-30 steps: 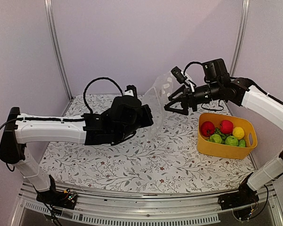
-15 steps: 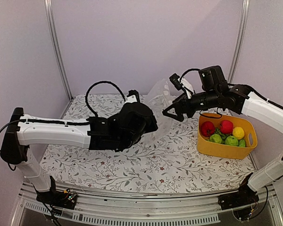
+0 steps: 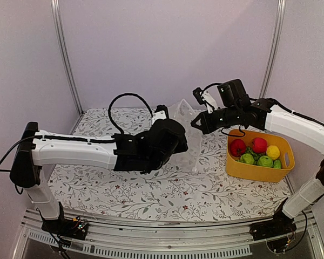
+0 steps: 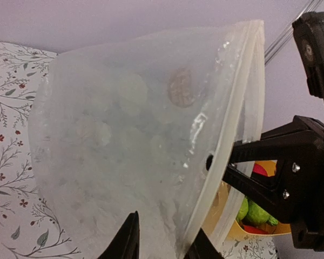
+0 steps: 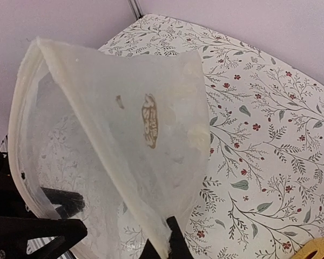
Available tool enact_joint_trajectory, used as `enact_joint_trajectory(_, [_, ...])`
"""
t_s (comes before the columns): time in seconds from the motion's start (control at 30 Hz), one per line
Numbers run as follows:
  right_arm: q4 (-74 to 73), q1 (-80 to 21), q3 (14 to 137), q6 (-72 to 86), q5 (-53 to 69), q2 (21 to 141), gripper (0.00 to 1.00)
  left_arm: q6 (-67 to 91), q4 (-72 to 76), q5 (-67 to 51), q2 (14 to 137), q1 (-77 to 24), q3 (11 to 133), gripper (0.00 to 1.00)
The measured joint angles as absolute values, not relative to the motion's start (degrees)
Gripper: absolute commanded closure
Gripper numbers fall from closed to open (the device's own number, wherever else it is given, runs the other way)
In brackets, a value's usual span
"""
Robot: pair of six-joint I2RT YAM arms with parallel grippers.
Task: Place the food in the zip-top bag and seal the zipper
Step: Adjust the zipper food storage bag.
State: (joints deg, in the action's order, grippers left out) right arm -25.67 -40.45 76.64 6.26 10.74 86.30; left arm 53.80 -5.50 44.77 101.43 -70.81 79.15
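The clear zip-top bag (image 3: 187, 125) hangs between both arms above the table, its mouth spread open. My right gripper (image 5: 161, 232) is shut on the bag's rim; it reaches in from the right in the left wrist view (image 4: 243, 156). My left gripper (image 4: 167, 222) stands open with the bag's wall and zipper (image 4: 227, 127) loose between its fingers. Seen from above, the left gripper (image 3: 179, 141) is just left of the bag and the right gripper (image 3: 196, 123) is at its upper right. The food (image 3: 258, 152), red, green and yellow balls, lies in the yellow tub.
The yellow tub (image 3: 256, 171) stands at the right of the floral tablecloth (image 3: 151, 194), below the right forearm. Metal frame posts (image 3: 65, 59) rise at the back corners. The left arm stretches across the table's left half.
The left gripper moved right and its jaws parted. The right gripper came down and shut on the bag's rim. The bag has sunk lower.
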Motion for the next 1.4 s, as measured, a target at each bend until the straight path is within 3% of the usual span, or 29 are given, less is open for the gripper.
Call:
enact_joint_trajectory(0.07, [-25.6, -40.4, 76.6, 7.5, 12.2, 86.6, 1.0, 54.3, -6.0, 44.8, 101.7, -70.7, 79.3, 0.57])
enact_joint_trajectory(0.27, [-24.0, -40.4, 76.6, 11.3, 15.2, 86.6, 1.0, 56.1, -8.4, 44.2, 103.9, -70.6, 79.8, 0.57])
enact_joint_trajectory(0.7, [-23.1, -40.1, 76.6, 14.1, 12.1, 86.6, 1.0, 56.9, -13.3, 45.7, 105.7, -70.7, 83.9, 0.99])
enact_joint_trajectory(0.83, [-23.2, -38.4, 76.6, 14.1, 9.0, 86.6, 1.0, 56.4, -14.5, 47.4, 104.6, -71.0, 83.7, 1.0])
enact_joint_trajectory(1.03, [-24.8, -36.6, 76.9, 12.3, 5.1, 87.5, 0.84, 55.7, -14.2, 49.5, 100.4, -71.5, 81.7, 1.0])
enact_joint_trajectory(1.17, [-25.9, -36.6, 76.9, 8.9, 6.7, 87.7, 0.52, 54.5, -13.5, 50.0, 98.9, -71.5, 79.9, 1.0])
enact_joint_trajectory(1.27, [-26.6, -36.5, 76.9, 4.8, 14.0, 87.1, 0.34, 52.6, -12.7, 49.9, 98.3, -71.6, 78.6, 1.0])
enact_joint_trajectory(1.4, [-30.0, -36.5, 76.9, -3.6, 23.7, 83.8, 0.23, 49.8, -12.9, 48.9, 97.1, -71.5, 77.4, 1.0])
